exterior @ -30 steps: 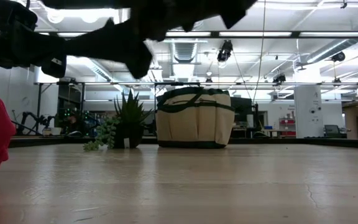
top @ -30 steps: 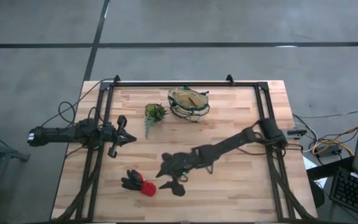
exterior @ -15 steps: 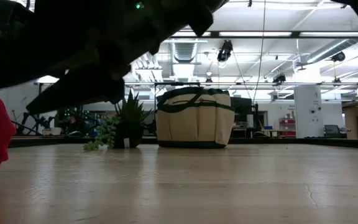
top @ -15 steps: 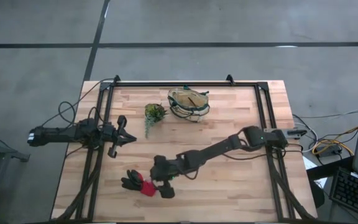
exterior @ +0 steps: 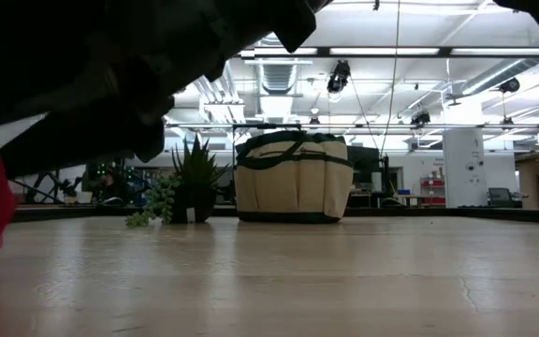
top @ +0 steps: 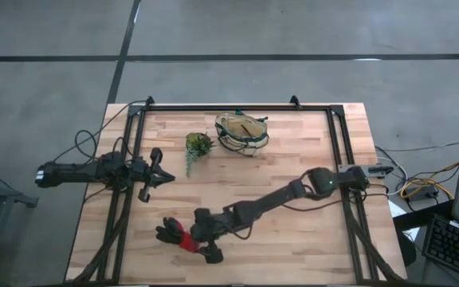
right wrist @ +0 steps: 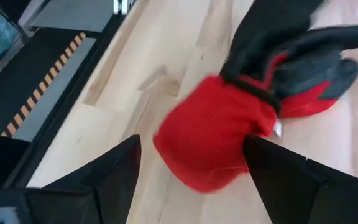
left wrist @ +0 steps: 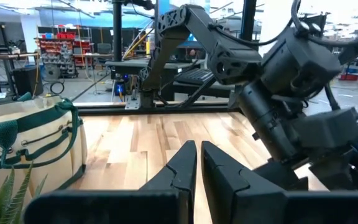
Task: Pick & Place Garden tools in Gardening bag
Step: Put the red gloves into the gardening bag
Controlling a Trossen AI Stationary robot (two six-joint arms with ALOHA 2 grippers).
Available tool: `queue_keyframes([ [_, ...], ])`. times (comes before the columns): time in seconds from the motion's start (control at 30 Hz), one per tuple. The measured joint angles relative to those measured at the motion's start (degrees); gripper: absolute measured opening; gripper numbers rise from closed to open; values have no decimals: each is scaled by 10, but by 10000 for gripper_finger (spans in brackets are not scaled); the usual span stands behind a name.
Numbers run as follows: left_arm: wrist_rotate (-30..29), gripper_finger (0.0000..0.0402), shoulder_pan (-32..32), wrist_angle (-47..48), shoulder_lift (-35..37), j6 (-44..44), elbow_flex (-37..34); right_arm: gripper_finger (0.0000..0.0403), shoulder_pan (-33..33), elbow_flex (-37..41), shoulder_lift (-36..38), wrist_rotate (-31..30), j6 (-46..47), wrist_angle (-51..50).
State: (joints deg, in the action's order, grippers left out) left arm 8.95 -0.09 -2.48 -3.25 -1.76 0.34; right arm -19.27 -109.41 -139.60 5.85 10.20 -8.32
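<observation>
The gloves (top: 175, 234) lie near the table's front edge, far from the bag (top: 242, 132). Our right gripper (right wrist: 188, 171) straddles them, fingers spread; the left gripper (left wrist: 199, 165) waits pinched together.

Workshop, parts shelves (left wrist: 55, 53), ceiling ducts (exterior: 284, 75)

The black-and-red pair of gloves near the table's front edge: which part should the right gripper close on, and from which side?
Probably the bunched red knit cuff of the black-and-red pair of gloves: it is the bulkiest part, and it already sits between the open fingers of the right gripper. Come straight down from above, since the gloves lie flat on the wooden table; the black finger ends look thinner and floppier.
</observation>
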Motion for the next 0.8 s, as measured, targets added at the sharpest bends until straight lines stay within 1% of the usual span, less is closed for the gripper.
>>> queue_keyframes([
  [0.13, 0, 28, 0, 0, 0, 0, 0, 267, 0, 1, -9, 0, 1, -3],
  [0.8, 0, 28, 0, 0, 0, 0, 0, 236, 1, 2, -9, 1, 1, -3],
])
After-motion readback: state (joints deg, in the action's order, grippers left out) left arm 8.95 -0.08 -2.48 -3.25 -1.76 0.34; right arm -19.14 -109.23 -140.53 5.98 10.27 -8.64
